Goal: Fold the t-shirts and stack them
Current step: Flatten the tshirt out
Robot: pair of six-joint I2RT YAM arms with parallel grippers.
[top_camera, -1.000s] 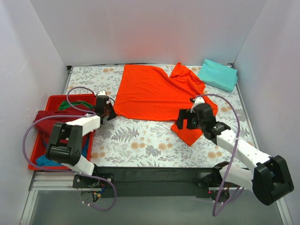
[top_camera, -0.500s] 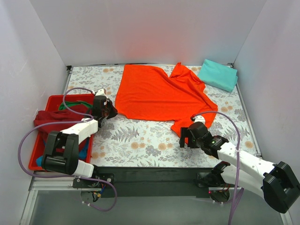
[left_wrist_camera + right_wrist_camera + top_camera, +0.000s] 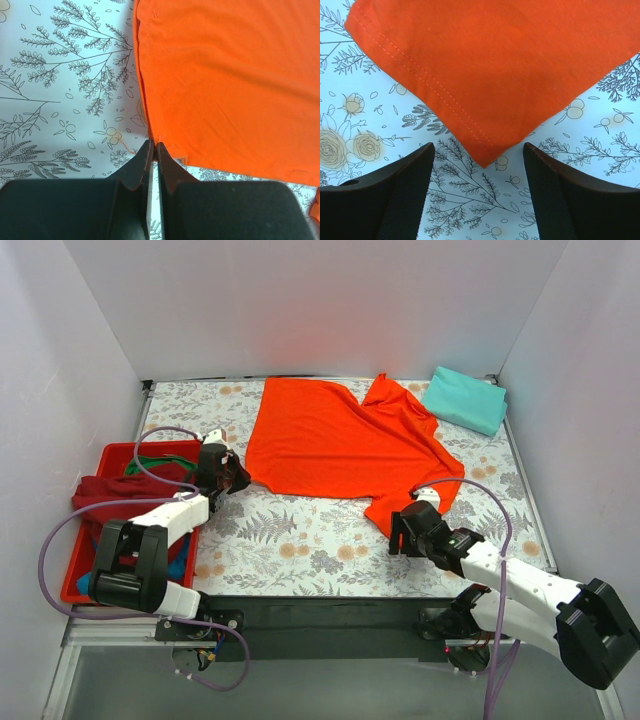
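Note:
The orange-red t-shirt point(image 3: 340, 445) lies spread flat in the middle of the table. My left gripper point(image 3: 232, 478) sits at its near-left corner. In the left wrist view the jaws are shut point(image 3: 154, 148) on the hem corner of the orange-red t-shirt point(image 3: 225, 90). My right gripper point(image 3: 398, 524) is at the shirt's near-right corner. There it is open point(image 3: 478, 149), a finger on each side of the pointed corner point(image 3: 485, 75), and it touches no cloth. A mint-teal t-shirt point(image 3: 465, 398) lies folded at the back right.
A red tray point(image 3: 72, 592) at the left holds maroon point(image 3: 110, 495), green point(image 3: 160, 462) and blue point(image 3: 95, 582) shirts. The floral table cover point(image 3: 300, 540) shows between the orange shirt and the near edge. White walls close in three sides.
My right gripper has come down and toward the near edge, to the tip of the shirt's near-right flap, and its jaws have narrowed a little. The flap lies as before, its tip now partly hidden by the right gripper. The left gripper has shifted slightly.

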